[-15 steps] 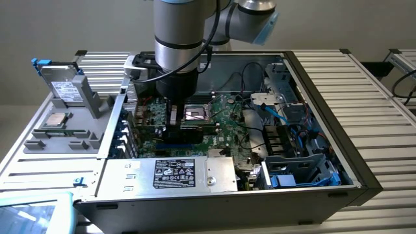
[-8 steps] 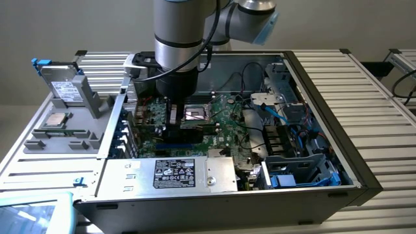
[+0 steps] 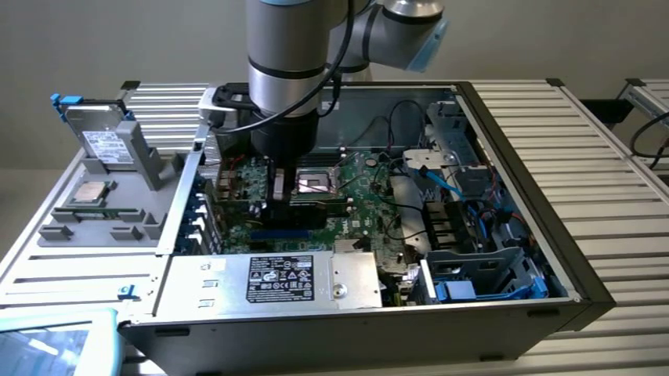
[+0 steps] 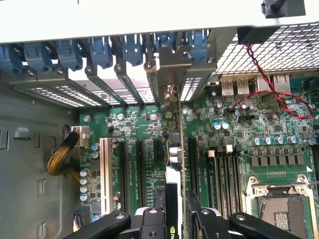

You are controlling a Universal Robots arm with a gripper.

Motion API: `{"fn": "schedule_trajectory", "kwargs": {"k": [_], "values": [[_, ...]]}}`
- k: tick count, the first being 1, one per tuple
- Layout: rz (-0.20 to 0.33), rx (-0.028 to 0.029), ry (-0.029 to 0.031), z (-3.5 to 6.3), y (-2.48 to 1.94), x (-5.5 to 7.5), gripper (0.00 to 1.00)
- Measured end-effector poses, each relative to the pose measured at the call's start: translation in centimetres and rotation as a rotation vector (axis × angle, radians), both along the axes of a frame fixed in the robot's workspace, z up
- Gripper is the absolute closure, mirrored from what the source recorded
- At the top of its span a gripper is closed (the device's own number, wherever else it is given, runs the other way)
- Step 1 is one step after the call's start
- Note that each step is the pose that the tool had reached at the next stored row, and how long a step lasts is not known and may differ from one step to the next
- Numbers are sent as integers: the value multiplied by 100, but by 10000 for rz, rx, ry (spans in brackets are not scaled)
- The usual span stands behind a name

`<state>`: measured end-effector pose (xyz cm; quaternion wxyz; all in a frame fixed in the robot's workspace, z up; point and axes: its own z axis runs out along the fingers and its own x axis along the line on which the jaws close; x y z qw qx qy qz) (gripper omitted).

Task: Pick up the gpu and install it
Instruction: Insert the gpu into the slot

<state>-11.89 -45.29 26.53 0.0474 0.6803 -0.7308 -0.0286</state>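
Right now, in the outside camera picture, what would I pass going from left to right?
Silver drive standing in its holder → robot arm, its hand gripping the gpu over the motherboard → blue cable inside the case → ribbed table on the exterior view's right.

A plain beige wall [image 3: 125, 39] rises behind a ribbed aluminium table [image 3: 616, 157].

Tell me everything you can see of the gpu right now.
The gpu shows edge-on: a thin green board with a black block on one side and a silver bracket at its far end, against the case's rear slot openings. It stands on edge over the motherboard's expansion slots, clamped between the hand's fingers.
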Motion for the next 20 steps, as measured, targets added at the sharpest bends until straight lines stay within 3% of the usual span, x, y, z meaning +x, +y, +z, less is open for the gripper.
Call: {"fn": "schedule_trajectory", "kwargs": {"k": [20], "values": [[-8,-40,7,-3,-52,15,73]]}}
